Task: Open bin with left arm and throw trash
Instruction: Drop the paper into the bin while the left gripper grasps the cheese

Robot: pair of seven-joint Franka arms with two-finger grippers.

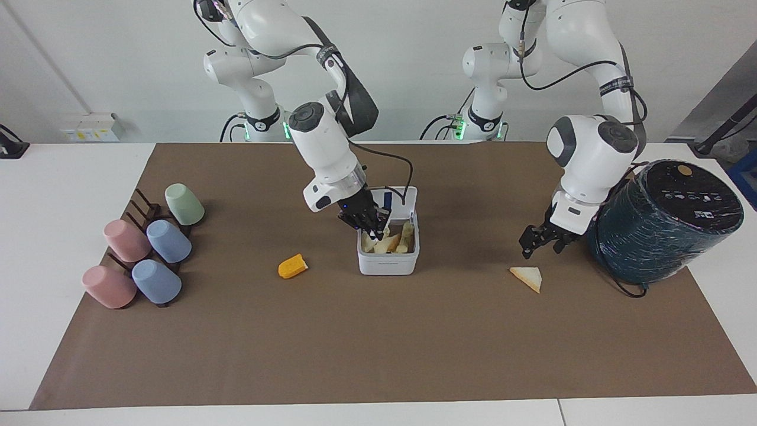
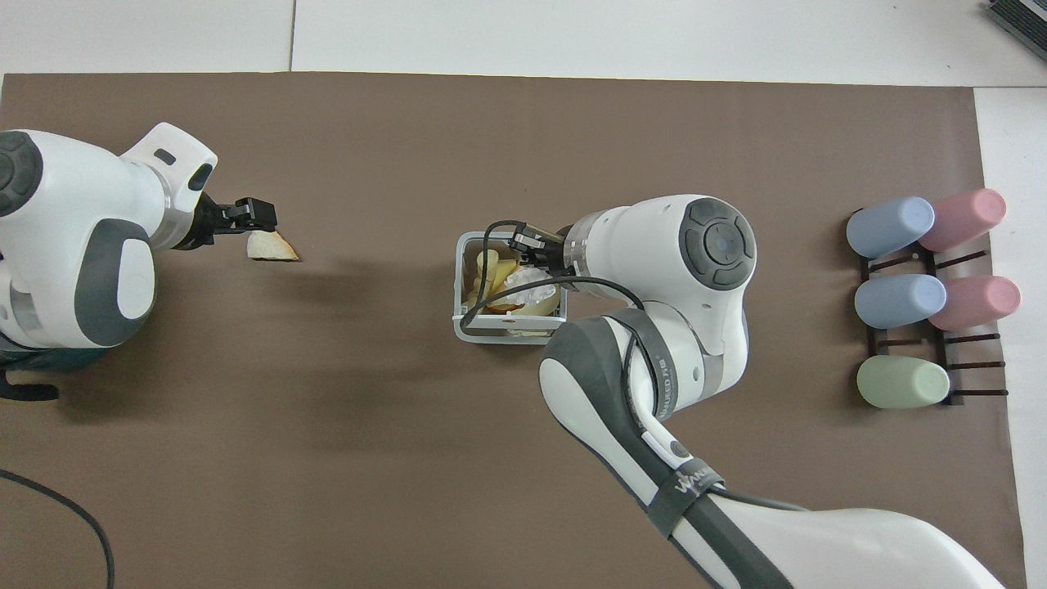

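Note:
The white bin stands mid-table with its lid up, holding pale food scraps. My right gripper reaches into the bin's top. The white tissue wad lies among the scraps just under it; I cannot tell if it is still held. The orange chunk lies on the mat beside the bin, toward the right arm's end. My left gripper hangs open just above the bread slice, not touching it.
A dark-teal wrapped cylinder stands at the left arm's end, close beside the left arm's wrist. A rack of pastel cups lies at the right arm's end. A brown mat covers the table.

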